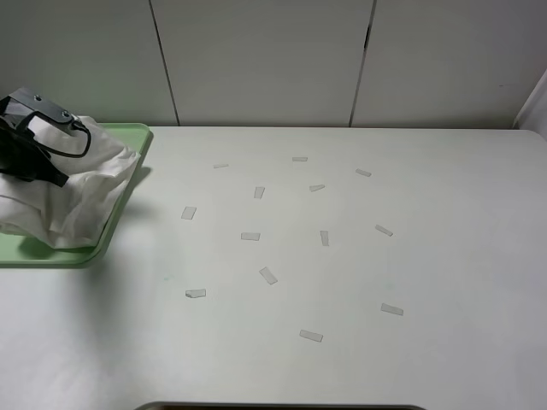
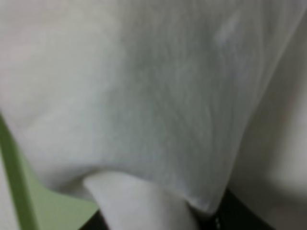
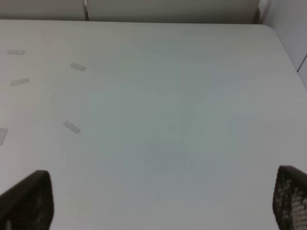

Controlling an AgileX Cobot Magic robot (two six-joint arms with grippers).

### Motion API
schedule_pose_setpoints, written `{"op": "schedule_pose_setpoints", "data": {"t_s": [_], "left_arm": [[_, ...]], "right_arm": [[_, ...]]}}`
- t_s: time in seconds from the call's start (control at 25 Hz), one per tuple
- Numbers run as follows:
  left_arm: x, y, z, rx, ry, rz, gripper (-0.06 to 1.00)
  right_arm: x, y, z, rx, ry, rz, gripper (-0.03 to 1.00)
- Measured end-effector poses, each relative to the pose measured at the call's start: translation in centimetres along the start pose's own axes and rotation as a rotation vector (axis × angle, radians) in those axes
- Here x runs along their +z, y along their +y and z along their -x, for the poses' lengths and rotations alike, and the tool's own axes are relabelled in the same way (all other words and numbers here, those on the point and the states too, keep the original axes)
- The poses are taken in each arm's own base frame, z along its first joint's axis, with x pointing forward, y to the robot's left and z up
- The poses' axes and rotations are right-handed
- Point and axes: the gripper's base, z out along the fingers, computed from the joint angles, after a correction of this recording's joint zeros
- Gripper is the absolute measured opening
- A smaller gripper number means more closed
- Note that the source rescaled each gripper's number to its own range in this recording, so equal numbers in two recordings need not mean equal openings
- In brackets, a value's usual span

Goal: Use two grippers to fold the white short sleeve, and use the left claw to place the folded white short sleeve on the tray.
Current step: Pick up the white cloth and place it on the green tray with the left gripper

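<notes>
The white short sleeve (image 1: 85, 184) is a bunched bundle over the pale green tray (image 1: 135, 137) at the table's far left. Part of it rests on the tray, and one edge is just inside the tray's right rim. My left gripper (image 1: 51, 171) comes in from the left and is buried in the top of the bundle, shut on the cloth. The left wrist view is filled by white fabric (image 2: 158, 96), with a strip of the tray (image 2: 43, 211) beneath it. My right gripper (image 3: 160, 194) is open over bare table, its fingers (image 3: 29, 199) wide apart. It is outside the exterior high view.
Several small white tape strips (image 1: 268, 275) lie scattered across the middle of the white table (image 1: 444, 256). A white panelled wall (image 1: 265, 60) stands behind the table. A dark edge (image 1: 282, 407) shows at the front border.
</notes>
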Motion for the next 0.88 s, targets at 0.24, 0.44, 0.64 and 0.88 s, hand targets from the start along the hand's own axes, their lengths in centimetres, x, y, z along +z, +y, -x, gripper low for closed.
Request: {"op": "schedule_pose_setpoints", "data": {"t_s": [0.24,0.44,0.64,0.88], "left_arm": [[2.3,0.0,-0.9,0.020,0.008,-0.009,0.23],[2.3,0.2,-1.0,0.062,0.009,-0.006,0.23],[2.4,1.1,-1.6,0.050,0.018,0.007,0.23],[2.4,2.5,-2.7,0.008,0.035,0.028,0.23]], "right_arm": [[0.0,0.0,0.0,0.000,0.000,0.000,1.00],[0.0,0.0,0.0,0.000,0.000,0.000,1.00],[0.0,0.0,0.0,0.000,0.000,0.000,1.00],[0.0,0.0,0.0,0.000,0.000,0.000,1.00]]}}
